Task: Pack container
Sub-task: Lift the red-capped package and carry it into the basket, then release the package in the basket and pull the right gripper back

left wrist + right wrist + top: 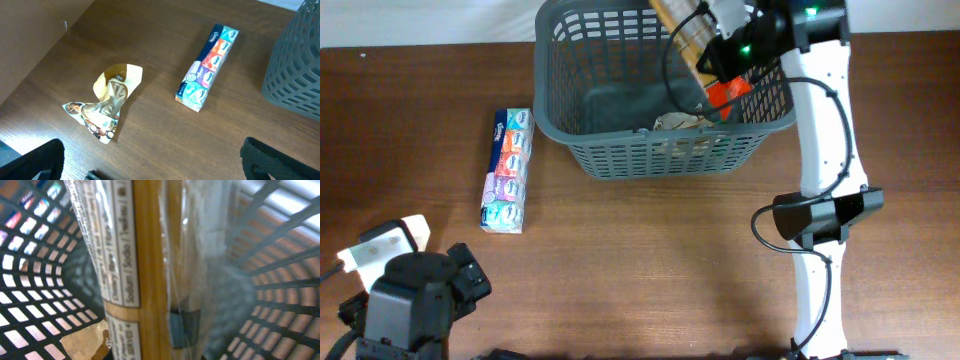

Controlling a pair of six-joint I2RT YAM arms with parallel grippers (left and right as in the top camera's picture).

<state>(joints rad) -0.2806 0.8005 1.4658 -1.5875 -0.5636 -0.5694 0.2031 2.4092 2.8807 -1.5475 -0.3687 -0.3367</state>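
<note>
Overhead view of the table (650,270). We find the basket (640,160) toward twelve o'clock, upright with its mouth open. On its floor is a crumpled wrapper (678,122).

We judge the basket light for its bulk and stiff, being moulded plastic with a solid base and slotted walls. It would likely skid on the wood if nudged, and the slots could snag a fingertip. The thick rim is the sound place to take hold, should it need steadying.

The right claw (718,48), at the basket's two o'clock corner, is pressed together on a long packet (680,28) in clear film. The packet slants down inside the walls, and the wrist view shows lattice on both sides of it.

At the basket's nine o'clock lies a tissue pack (508,172), apart from it. At the table's seven o'clock the left claw (155,167) stands spread wide and holds nothing. A crumpled pouch (107,107) lies on the wood ahead of it.
</note>
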